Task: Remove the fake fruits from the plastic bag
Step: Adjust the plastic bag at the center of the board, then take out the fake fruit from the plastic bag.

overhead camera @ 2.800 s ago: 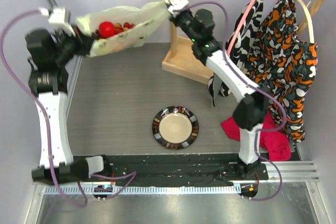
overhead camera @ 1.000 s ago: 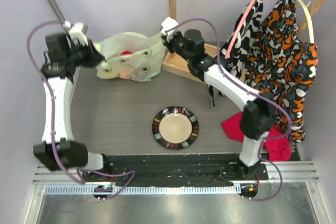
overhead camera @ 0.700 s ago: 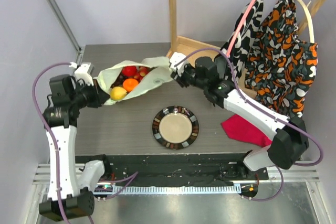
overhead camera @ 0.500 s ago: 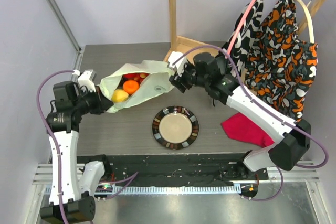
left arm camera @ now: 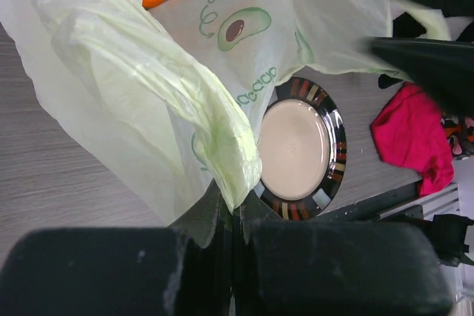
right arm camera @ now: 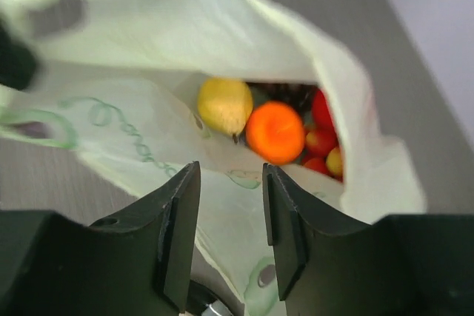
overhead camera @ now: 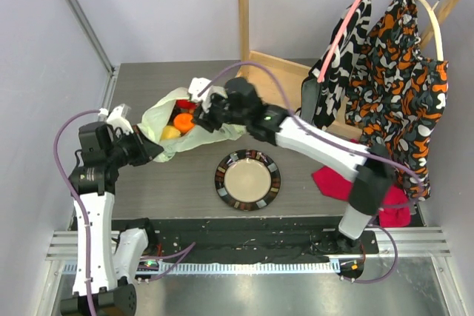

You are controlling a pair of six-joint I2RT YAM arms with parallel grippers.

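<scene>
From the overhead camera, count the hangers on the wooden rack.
2. A pink hanger carries the black-and-white garment; a cream hanger to its right carries the orange-patterned garment. More could hide behind them.

I'm seeing the plastic bag as thin, crinkly, translucent film. The fake fruits inside look like smooth, glossy plastic. The plate shines like glaze, the table is matt grey with fine grain, and the red cloth is soft and dull.
</scene>
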